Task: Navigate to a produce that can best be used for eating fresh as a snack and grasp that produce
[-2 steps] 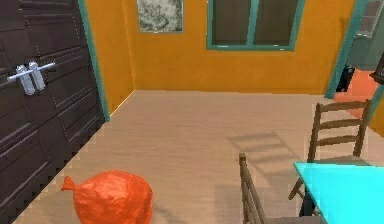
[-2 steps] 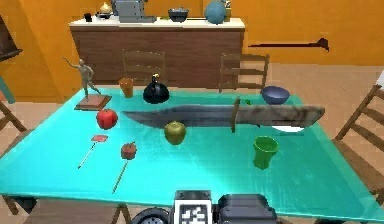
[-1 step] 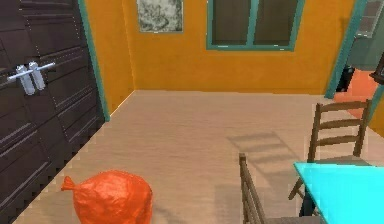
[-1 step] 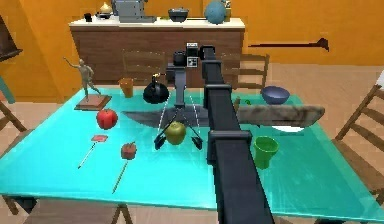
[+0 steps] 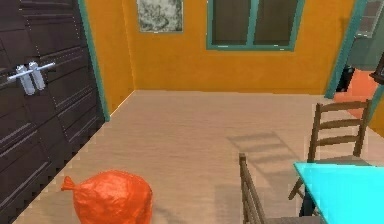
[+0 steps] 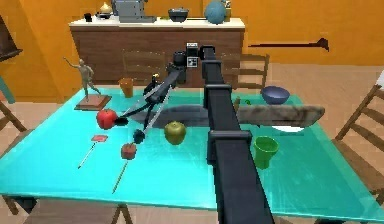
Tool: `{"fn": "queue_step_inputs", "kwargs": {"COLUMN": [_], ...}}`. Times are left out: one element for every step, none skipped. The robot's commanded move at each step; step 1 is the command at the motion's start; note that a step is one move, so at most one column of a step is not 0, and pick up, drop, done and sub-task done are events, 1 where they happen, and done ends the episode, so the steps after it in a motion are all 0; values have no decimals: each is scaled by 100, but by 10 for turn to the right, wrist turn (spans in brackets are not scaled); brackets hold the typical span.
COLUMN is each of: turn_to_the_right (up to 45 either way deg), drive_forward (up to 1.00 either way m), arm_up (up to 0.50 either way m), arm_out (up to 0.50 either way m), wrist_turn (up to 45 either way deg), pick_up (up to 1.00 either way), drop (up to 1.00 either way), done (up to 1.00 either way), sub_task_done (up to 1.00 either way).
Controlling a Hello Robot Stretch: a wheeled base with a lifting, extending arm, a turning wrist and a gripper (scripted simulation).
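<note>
Tool near red apple, at its 9 o'clock on table; what it holds cannot be told. A glancing touch may roll the apple away.

smooth apple, glossy table, wooden counter

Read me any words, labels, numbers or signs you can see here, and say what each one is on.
No text can be read.
Wall picture: an image, no lettering.
White squares on the arm: black marks, not legible characters.
Things on the turquoise table: no legible print.
</note>
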Motion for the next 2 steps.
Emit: {"fn": "queue_step_inputs", "kwargs": {"turn_to_the_right": [0,0], "drive_forward": [0,0], "arm_up": [0,0], "arm_out": [0,0], "wrist_turn": [450,450], "pick_up": [0,0], "drop": [0,0], "done": [0,0], "sub_task_done": [0,0]}}
